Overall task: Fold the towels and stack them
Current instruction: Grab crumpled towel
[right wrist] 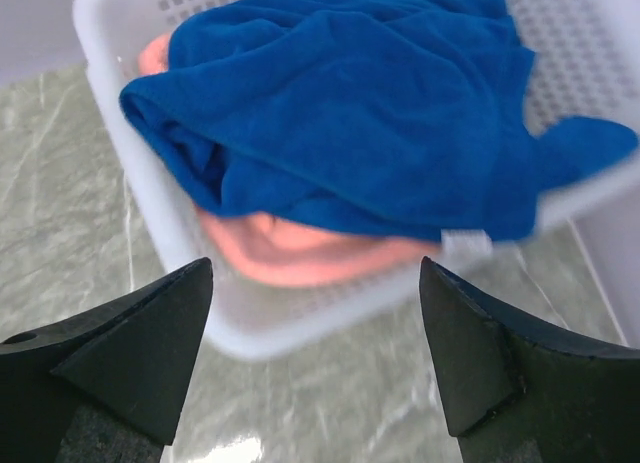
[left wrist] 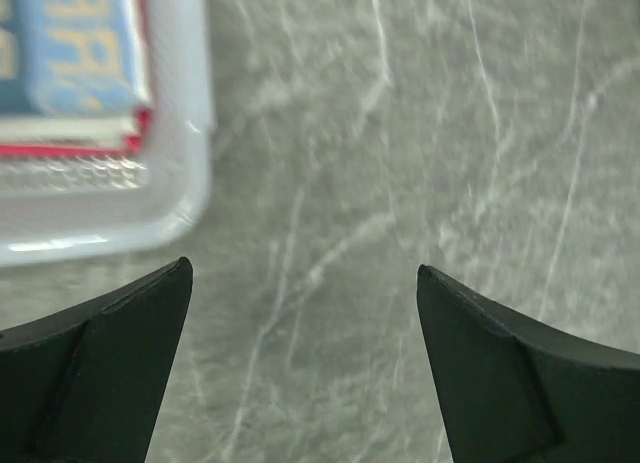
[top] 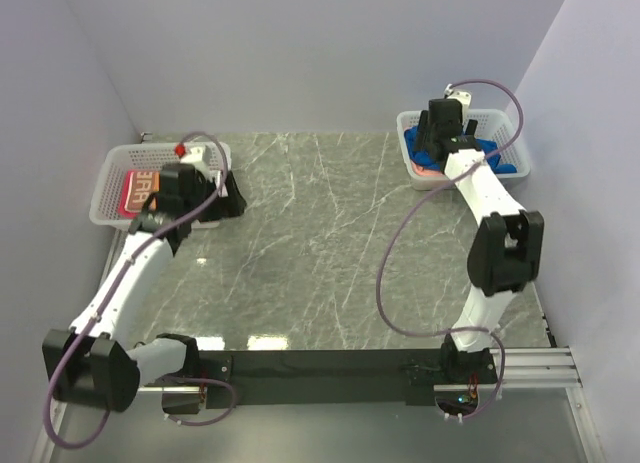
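Blue towel (right wrist: pixel 360 113) just ahead of right gripper (right wrist: pixel 315 273), heaped in basket (right wrist: pixel 300 328) at worktop's far right corner.
Right jaws open, empty; towel's long axis runs jaw to jaw. Left gripper (left wrist: pixel 303 273) well apart, jaws open, empty.

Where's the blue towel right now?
The blue towel lies crumpled in the white basket at the table's far right, on top of a salmon towel. In the right wrist view it is just ahead of the open right gripper.
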Controlling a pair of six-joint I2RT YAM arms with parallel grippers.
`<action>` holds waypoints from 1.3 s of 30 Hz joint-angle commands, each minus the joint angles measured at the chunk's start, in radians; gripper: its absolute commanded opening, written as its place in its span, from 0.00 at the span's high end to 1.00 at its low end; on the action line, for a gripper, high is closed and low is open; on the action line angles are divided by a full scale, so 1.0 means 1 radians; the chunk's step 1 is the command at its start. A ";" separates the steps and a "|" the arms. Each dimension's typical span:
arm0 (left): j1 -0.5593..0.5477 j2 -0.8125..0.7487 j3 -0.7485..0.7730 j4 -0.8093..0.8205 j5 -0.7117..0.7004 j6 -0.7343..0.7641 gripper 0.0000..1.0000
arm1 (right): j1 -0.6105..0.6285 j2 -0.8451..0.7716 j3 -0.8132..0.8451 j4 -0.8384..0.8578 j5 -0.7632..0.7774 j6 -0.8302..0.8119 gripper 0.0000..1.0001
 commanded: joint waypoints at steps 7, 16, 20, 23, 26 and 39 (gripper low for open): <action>-0.019 -0.082 -0.211 0.161 0.123 -0.016 0.01 | -0.050 0.327 0.307 0.085 -0.240 -0.209 0.11; -0.021 0.004 -0.203 0.153 0.126 -0.016 0.01 | -0.067 0.539 0.504 0.085 -0.234 -0.270 0.23; -0.021 0.027 -0.197 0.153 0.133 -0.013 0.01 | -0.084 0.576 0.532 0.094 -0.239 -0.270 0.43; -0.021 0.038 -0.198 0.153 0.138 -0.013 0.01 | -0.097 0.583 0.552 0.097 -0.257 -0.252 0.72; -0.021 0.041 -0.198 0.152 0.138 -0.013 0.01 | -0.100 0.545 0.521 0.125 -0.245 -0.253 1.00; -0.021 0.003 -0.204 0.153 0.139 -0.024 0.01 | -0.092 0.116 0.492 0.280 -0.173 -0.246 1.00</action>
